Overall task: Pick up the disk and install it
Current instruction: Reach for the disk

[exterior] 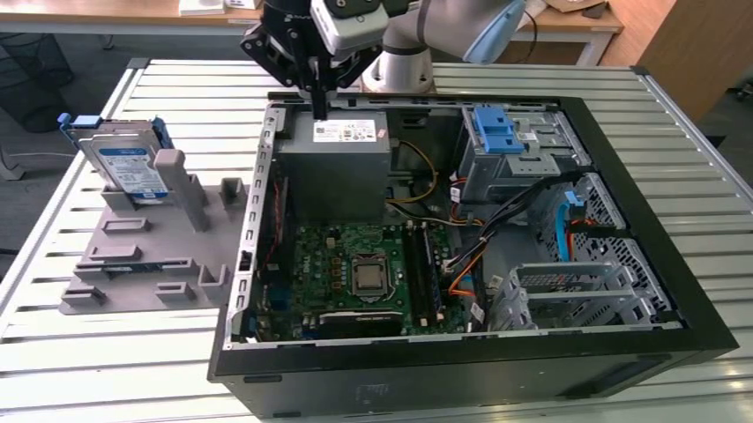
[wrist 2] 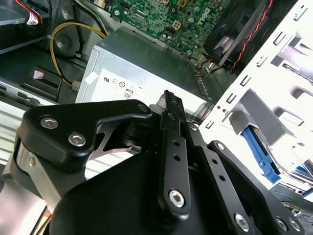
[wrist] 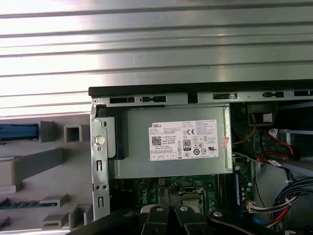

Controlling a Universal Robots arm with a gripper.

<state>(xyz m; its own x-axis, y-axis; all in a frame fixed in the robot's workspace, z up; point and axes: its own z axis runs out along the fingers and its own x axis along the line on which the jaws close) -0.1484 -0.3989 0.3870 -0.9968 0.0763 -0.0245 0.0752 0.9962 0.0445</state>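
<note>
The disk (exterior: pixel 123 163), a silver drive with a white-and-blue label in a blue carrier frame, stands upright in the grey holder (exterior: pixel 141 256) at the exterior view's left. A blue edge of it (wrist: pixel 17 132) shows in the first wrist view. My gripper (exterior: pixel 317 104) hangs over the back edge of the open computer case (exterior: pixel 471 366), just above the grey power-supply box (exterior: pixel 335 167), well to the right of the disk. Its black fingers (wrist 2: pixel 168 105) are pressed together with nothing between them. The fingers' bases (wrist: pixel 168 215) show in the first wrist view.
Inside the case lie the green motherboard (exterior: pixel 359 273), loose cables (exterior: pixel 518 207), a drive bay with a blue latch (exterior: pixel 500 132) and metal cages (exterior: pixel 577 291). The holder has several empty slots. Everything sits on a slatted metal table (exterior: pixel 106 361).
</note>
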